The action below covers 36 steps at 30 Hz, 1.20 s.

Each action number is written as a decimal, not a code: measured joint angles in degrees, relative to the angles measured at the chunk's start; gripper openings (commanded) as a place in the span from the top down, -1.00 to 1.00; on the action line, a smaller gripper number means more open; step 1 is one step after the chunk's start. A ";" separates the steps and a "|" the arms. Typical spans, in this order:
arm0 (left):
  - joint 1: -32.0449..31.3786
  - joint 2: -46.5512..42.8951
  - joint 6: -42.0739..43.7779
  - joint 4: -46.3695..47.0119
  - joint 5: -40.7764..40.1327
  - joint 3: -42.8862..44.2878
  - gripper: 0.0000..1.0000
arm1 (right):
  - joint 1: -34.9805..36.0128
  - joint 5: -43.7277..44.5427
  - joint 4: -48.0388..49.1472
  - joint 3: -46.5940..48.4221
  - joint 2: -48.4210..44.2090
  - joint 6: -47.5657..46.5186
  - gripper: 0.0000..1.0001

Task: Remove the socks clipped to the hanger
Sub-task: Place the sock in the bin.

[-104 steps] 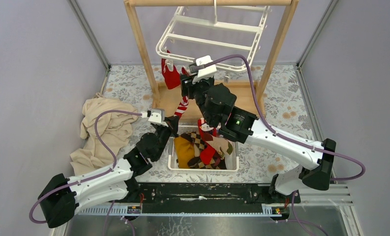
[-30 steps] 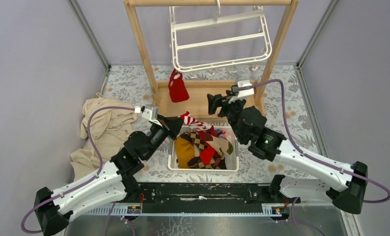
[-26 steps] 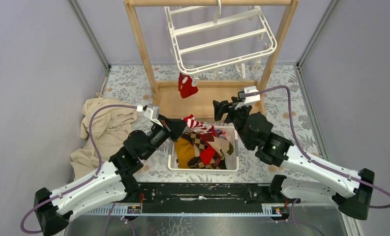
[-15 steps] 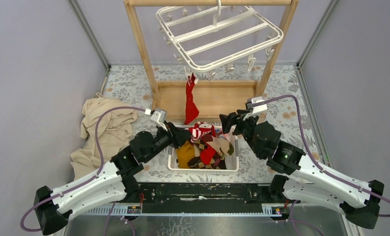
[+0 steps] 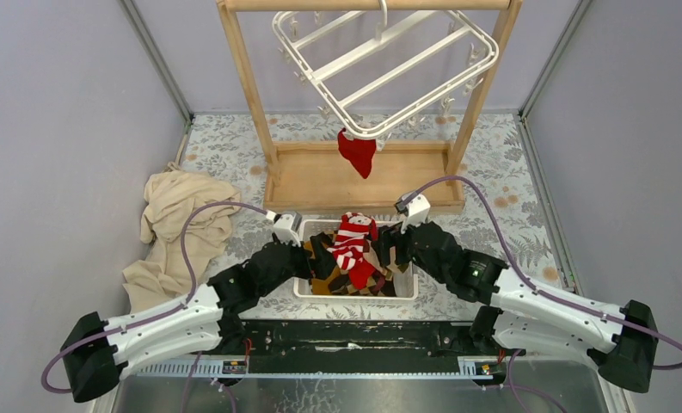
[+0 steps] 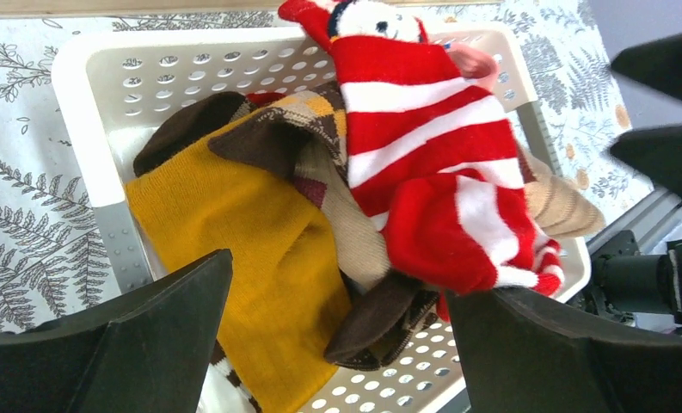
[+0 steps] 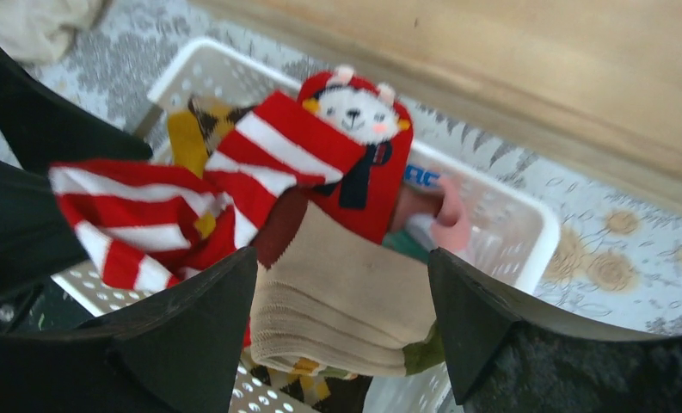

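**Top view.** Since half a second back, the left pincer (image 5: 318, 248) has let go of the striped sock (image 5: 352, 241). The sock now lies on top of the pile in the white basket (image 5: 354, 295). The hanger (image 5: 380, 60) has swung round on the wooden rack (image 5: 247, 86) and sits cornerwise. One red sock (image 5: 357, 152) is still clipped at its near corner, hanging over the rack's base board. The right arm has pulled back and down, and the right pincer (image 5: 390, 245) is now at the basket's right rim. Both arms are low, forearms reaching inward over the counter (image 5: 509, 198), with the pincers facing each other across the basket. A beige cloth (image 5: 178, 224) is heaped at left, apart from the basket.

**Left wrist view.** The fingers (image 6: 148, 344) are spread wide with nothing between them, hovering above the basket. Inside, the mustard sock (image 6: 234, 232) is at left and the argyle sock (image 6: 303, 138) is folded over it. The striped sock lies across the right half, a bear face at its cuff by the far rim.

**Right wrist view.** The fingers (image 7: 191, 335) are spread and grip nothing, above the basket. The tan sock (image 7: 346, 301) lies partly under the striped one.
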 measured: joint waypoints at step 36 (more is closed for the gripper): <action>-1.51 -24.46 1.64 -17.99 -3.04 2.29 -0.97 | 5.99 -7.30 -2.69 8.61 17.27 4.59 -0.53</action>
